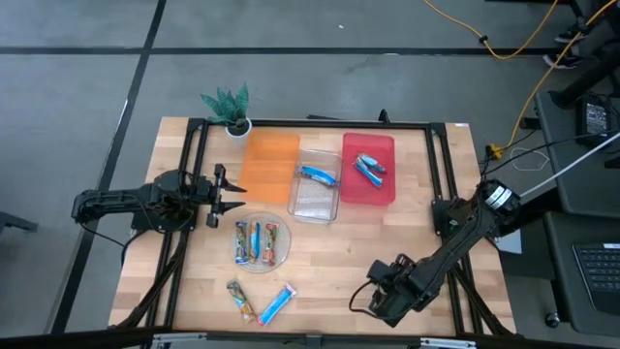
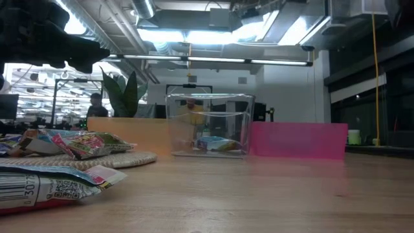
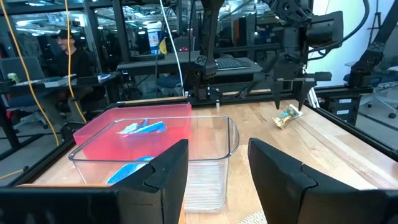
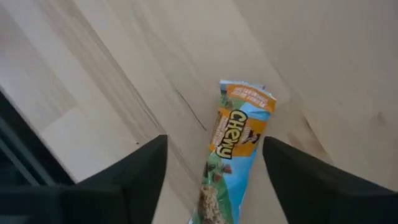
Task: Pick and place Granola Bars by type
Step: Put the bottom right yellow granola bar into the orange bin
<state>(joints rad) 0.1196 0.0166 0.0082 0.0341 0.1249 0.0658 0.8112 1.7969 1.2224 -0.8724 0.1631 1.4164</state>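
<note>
A small potted plant point(image 1: 231, 107) stands at the table's point(image 1: 329, 254) far left corner. Along the far side sit an orange bin point(image 1: 268, 166), a clear bin point(image 1: 316, 194) and a red bin point(image 1: 368, 179). A round woven mat point(image 1: 262, 243) rests nearer, left of centre.

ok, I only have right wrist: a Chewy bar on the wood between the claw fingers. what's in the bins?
Observer: red bin holds a few blue bars.
Operator: clear one?
Observer: clear bin has one blue bar.
Operator: and the left arm?
Observer: left claw is open and empty, just left of the orange tray.
</note>
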